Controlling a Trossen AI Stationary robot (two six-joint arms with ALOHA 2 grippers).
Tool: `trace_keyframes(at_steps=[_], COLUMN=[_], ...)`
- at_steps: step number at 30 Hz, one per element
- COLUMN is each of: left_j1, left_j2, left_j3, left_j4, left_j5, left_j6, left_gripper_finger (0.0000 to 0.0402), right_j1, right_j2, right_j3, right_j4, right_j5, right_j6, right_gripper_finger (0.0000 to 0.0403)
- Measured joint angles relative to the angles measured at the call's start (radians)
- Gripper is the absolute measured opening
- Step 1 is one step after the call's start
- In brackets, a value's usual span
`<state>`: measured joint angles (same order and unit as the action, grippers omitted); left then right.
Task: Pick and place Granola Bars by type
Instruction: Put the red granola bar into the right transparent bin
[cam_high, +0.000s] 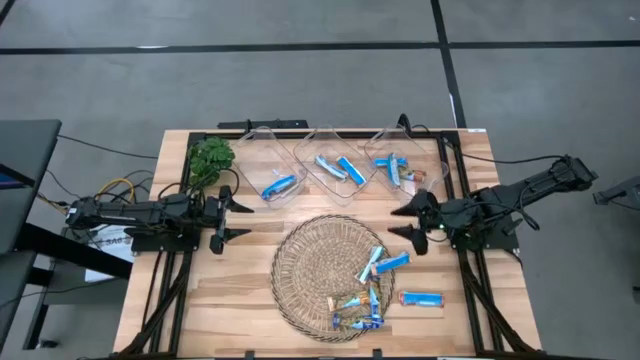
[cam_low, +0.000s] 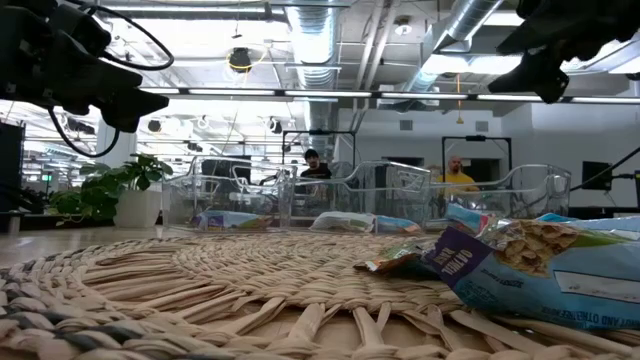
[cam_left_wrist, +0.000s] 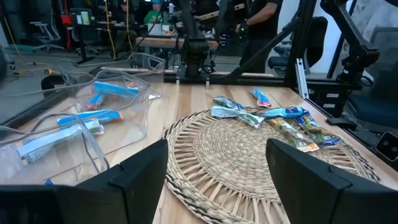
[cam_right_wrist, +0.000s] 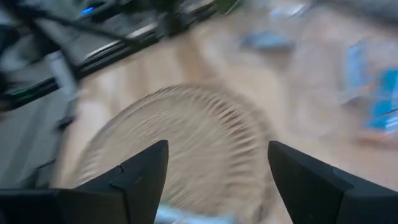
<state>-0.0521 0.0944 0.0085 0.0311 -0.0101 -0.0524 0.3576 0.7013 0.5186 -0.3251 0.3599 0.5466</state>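
Several granola bars lie on the right part of the round wicker tray; one bright blue bar rests flat on the table to the tray's right. More bars sit in three clear bins: one in the left bin, two in the middle bin, a few in the right bin. My left gripper is open at the tray's left, holding nothing. My right gripper is open above the tray's upper right rim, also holding nothing. In the left wrist view the bars lie across the tray.
A small green plant stands at the table's far left, beside the left bin. The three bins line the far edge. Bare wood lies on both sides of the tray and along the near edge. People and equipment show in the room beyond.
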Motion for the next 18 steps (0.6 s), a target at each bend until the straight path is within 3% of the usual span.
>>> trace_keyframes(at_steps=[5,10,13,18], left_j1=[0.000,0.000,0.000,0.000], left_j2=[0.000,0.000,0.000,0.000], left_j3=[0.000,0.000,0.000,0.000], left_j4=[-0.001,-0.001,-0.002,-0.002], left_j5=[-0.002,-0.002,-0.002,-0.002], left_j6=[0.002,0.006,0.002,0.022], left_gripper_finger=[0.0265,0.0265,0.0265,0.0265], right_j1=[0.002,0.002,0.002,0.034], right_j2=[0.000,0.008,0.022,0.094], right_j3=[0.000,0.000,0.000,0.000], right_j4=[-0.012,-0.024,-0.072,-0.230], right_j5=[-0.265,-0.450,-0.516,-0.527], right_j6=[0.108,0.222,0.277,0.368], right_gripper_finger=[0.0270,0.0270,0.0270,0.0270])
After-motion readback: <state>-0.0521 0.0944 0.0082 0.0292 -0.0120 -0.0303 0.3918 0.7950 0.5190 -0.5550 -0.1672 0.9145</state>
